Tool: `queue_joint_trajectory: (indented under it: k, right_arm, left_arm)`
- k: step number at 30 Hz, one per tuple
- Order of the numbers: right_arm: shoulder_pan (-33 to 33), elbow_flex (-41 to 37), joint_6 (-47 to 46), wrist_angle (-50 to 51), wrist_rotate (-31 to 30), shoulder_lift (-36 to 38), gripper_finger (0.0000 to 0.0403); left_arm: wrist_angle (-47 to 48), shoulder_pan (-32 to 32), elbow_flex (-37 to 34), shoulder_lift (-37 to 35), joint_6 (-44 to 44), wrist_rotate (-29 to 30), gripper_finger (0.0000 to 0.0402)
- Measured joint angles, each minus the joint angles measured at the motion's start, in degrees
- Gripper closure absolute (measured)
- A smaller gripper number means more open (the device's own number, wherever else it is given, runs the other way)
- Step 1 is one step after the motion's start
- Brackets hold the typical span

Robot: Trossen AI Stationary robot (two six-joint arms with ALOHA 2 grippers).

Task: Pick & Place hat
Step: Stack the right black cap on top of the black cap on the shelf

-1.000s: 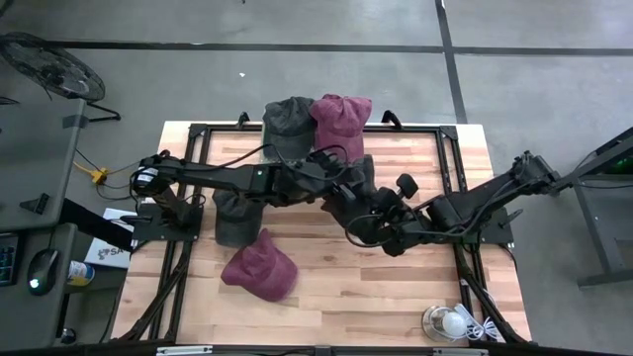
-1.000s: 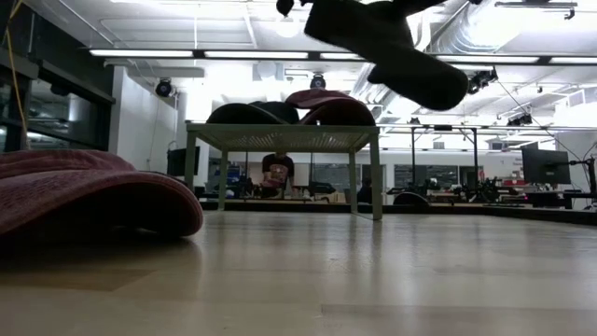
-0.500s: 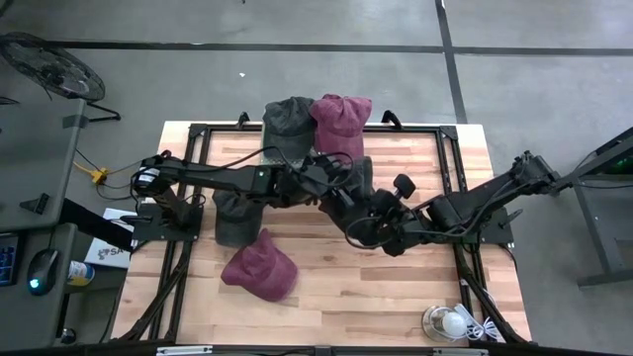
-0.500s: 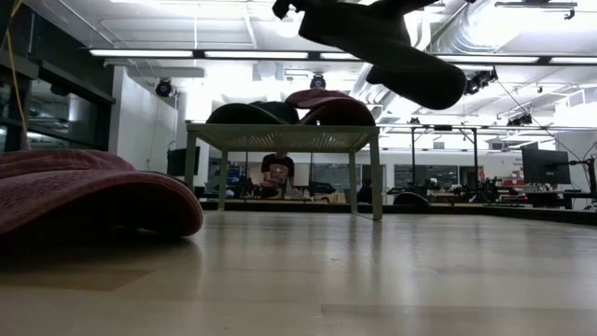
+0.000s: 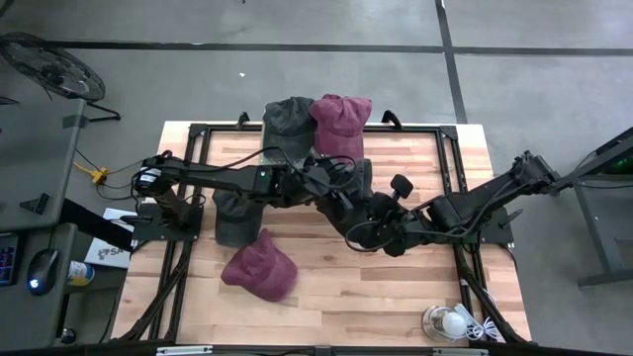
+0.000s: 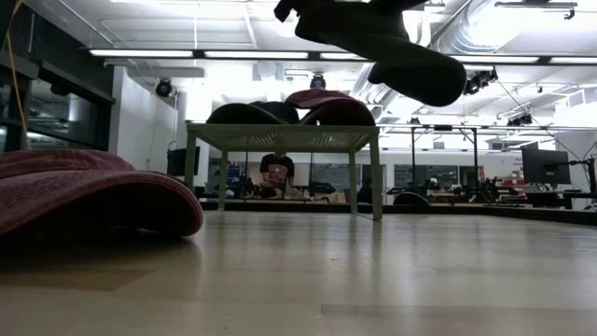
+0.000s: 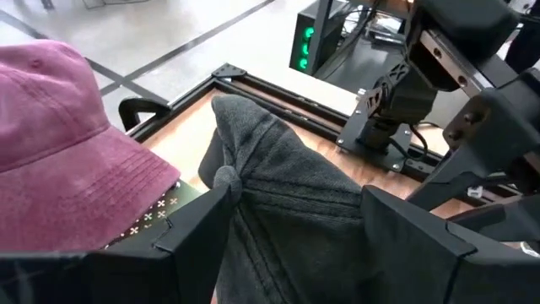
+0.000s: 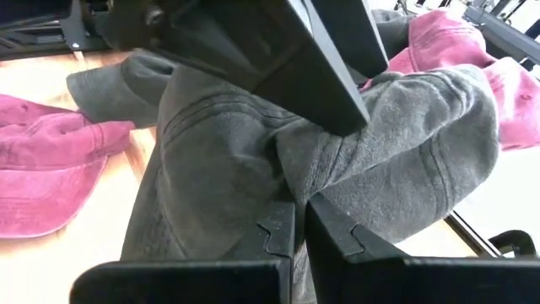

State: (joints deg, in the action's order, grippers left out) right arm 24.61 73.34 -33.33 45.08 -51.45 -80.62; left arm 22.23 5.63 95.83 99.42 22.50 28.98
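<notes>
A: Open room on the wooden tabletop (image 5: 396,292)?
B: Bare planks along the near edge and toward the near right corner, short of a lamp (image 5: 444,321). Left half more crowded: maroon cap (image 5: 259,267) near the near left corner, dark cap (image 5: 233,216) just behind it. Far edge taken by a green-grey cap (image 5: 288,119) and a second maroon cap (image 5: 341,117) side by side on a raised stand.

A: Task object?
B: Grey hat (image 5: 358,178), soft and creased, seams visible, crumpled into folds; held off the surface above the tabletop's middle, clear of the boards in the low view (image 6: 392,42).

A: Hands?
B: Left hand (image 7: 295,221) spread, fingers either side of the grey fabric. Right hand (image 8: 297,228) pinched on a fold of the hat, fingers nearly together.
</notes>
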Motion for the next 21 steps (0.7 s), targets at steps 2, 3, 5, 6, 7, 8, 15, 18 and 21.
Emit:
queue_joint_trajectory:
  k: [2, 3, 5, 6, 7, 8, 15, 18, 21]
  right_arm:
    - [0.2, 0.0, -0.3, 0.0, 0.0, 0.0, 0.0398]
    - [0.4, 0.0, -0.2, 0.0, 0.0, 0.0, 0.0398]
    - [0.8, 0.0, 0.2, 0.0, 0.2, 0.0, 0.0398]
    - [0.9, 0.0, 0.2, 0.1, 0.2, 0.0, 0.0398]
    - [1.1, 0.0, 0.2, 0.1, 0.3, 0.0, 0.0398]
    - [1.3, 0.0, -0.1, 0.2, 0.4, 0.0, 0.0398]
    - [1.9, 0.0, 0.3, 0.3, 1.2, 0.0, 0.0398]
    - [1.8, 0.0, 0.3, 0.3, 1.5, 0.0, 0.0398]
    - [1.8, 0.0, 0.3, 0.3, 1.4, 0.0, 0.0398]
  left_arm:
    - [0.7, 0.0, 0.0, 0.0, 0.0, 0.1, 0.0142]
    - [1.1, 0.0, 0.0, 0.0, 0.0, 0.1, 0.0142]
    - [1.6, 0.0, 0.0, 0.0, 0.0, 0.5, 0.0142]
    - [1.8, 0.0, 0.0, 0.0, 0.0, 0.6, 0.0142]
    - [2.0, 0.0, 0.0, 0.0, 0.0, 0.8, 0.0142]
    - [2.0, 0.0, 0.0, 0.0, 0.0, 0.9, 0.0142]
    - [2.0, 0.0, 0.0, 0.0, -0.1, -0.1, 0.0142]
    - [1.9, 0.0, 0.0, 0.0, 0.2, -2.1, 0.0142]
    - [2.0, 0.0, 0.0, 0.0, 1.4, -3.6, 0.0142]
